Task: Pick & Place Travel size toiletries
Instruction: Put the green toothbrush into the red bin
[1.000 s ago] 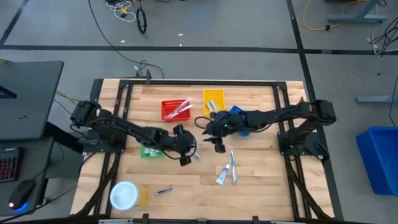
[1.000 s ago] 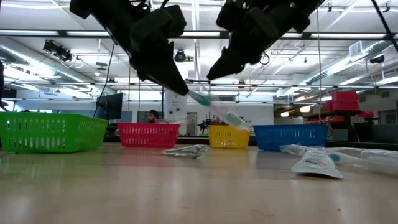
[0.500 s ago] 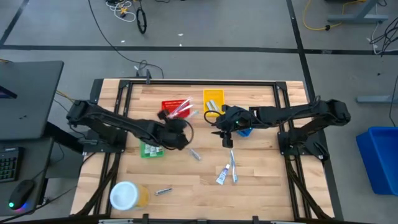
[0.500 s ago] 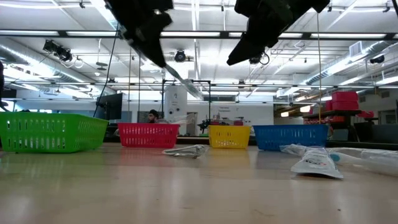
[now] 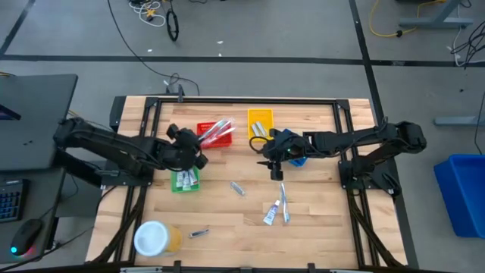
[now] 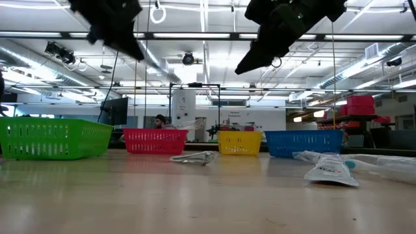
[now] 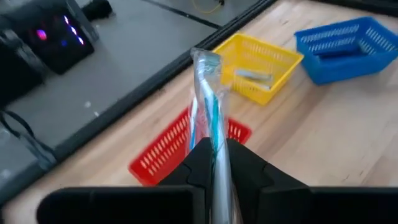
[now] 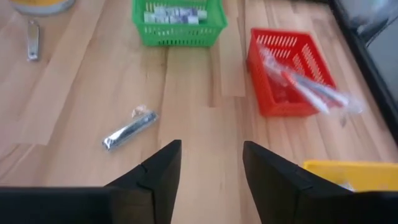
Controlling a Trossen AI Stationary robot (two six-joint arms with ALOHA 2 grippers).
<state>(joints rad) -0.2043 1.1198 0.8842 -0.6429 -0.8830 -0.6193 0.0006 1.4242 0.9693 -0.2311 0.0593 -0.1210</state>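
My left fingers (image 7: 214, 163) were clamped on a wrapped toothbrush (image 7: 208, 99) above the red basket (image 5: 213, 133), my right fingers (image 8: 210, 163) hung open and empty, and I judged sorting partway done, with a tube and a wrapped toothbrush loose right of the middle.

The lower part of the wrapped toothbrush (image 7: 208, 124) shows in front of the left gripper's (image 7: 214, 165) fingers in the left wrist view. In the low view both grippers are cut off by the top edge. The small metal item (image 8: 32, 30) near the jar (image 8: 37, 5) is too small to be identified, and the jar is cut by the edge of the right wrist view. The print on the tubes (image 5: 274, 211) cannot be read.
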